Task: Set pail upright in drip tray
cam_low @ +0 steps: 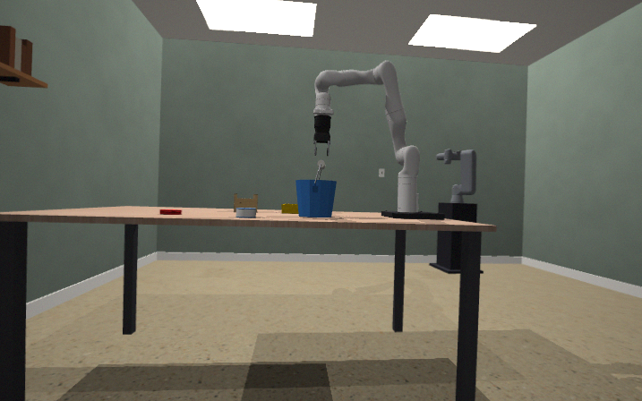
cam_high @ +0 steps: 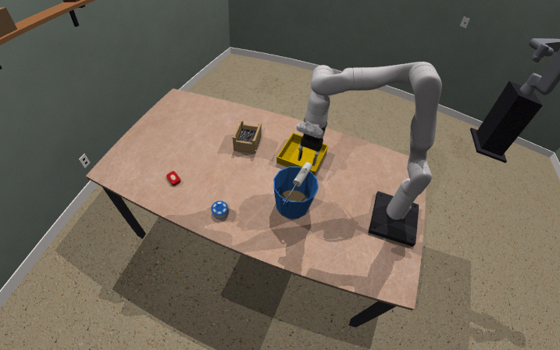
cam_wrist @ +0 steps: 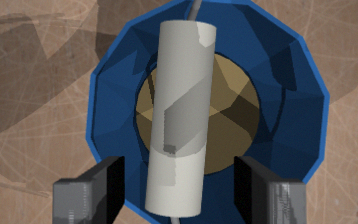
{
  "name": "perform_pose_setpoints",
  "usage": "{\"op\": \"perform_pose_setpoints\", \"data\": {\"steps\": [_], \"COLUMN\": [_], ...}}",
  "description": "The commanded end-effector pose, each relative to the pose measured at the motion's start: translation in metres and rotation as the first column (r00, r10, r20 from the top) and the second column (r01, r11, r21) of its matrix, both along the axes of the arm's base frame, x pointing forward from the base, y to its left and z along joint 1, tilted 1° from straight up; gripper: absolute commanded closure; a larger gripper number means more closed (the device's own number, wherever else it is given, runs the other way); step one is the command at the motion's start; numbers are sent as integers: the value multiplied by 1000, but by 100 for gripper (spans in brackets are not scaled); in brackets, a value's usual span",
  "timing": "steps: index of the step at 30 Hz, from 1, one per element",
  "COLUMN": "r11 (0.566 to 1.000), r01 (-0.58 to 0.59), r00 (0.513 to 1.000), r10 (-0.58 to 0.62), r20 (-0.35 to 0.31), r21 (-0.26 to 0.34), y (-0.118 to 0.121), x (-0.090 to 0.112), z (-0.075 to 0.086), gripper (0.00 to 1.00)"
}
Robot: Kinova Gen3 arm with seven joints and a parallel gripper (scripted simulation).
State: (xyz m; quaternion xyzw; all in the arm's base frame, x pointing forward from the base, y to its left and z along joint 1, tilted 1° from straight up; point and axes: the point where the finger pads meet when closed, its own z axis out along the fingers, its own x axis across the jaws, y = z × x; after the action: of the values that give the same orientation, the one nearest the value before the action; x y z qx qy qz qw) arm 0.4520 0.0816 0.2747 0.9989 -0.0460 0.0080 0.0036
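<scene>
The blue pail (cam_high: 295,191) stands upright on the table with a tan floor inside. Its wire bail stands up and carries a white cylindrical grip (cam_high: 302,173) above the rim. In the side view the pail (cam_low: 315,197) sits on the table top and the grip (cam_low: 321,164) is just above it. My gripper (cam_low: 321,149) is open and empty, a short way straight above the grip. In the wrist view the grip (cam_wrist: 181,117) lies between my two fingers and below them, over the pail (cam_wrist: 207,107). The yellow drip tray (cam_high: 303,153) lies just behind the pail.
A wooden crate (cam_high: 246,136) with dark contents stands left of the tray. A red block (cam_high: 173,177) and a blue round tin (cam_high: 219,209) lie nearer the table's left front. My arm's base plate (cam_high: 394,218) is at the right.
</scene>
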Motion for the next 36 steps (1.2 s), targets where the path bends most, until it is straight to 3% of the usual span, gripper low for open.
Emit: {"op": "perform_pose_setpoints", "data": {"steps": [1, 24, 36], "r11": [1000, 1000, 1000], "r01": [-3, -4, -4], "r00": [1000, 1000, 1000], "r10": [3, 4, 4], "r20": [0, 0, 2], "r21": [6, 6, 7], "y": [1, 2, 2], "x": [1, 1, 2], "z": [-6, -54, -64], "gripper": [0, 0, 0]}}
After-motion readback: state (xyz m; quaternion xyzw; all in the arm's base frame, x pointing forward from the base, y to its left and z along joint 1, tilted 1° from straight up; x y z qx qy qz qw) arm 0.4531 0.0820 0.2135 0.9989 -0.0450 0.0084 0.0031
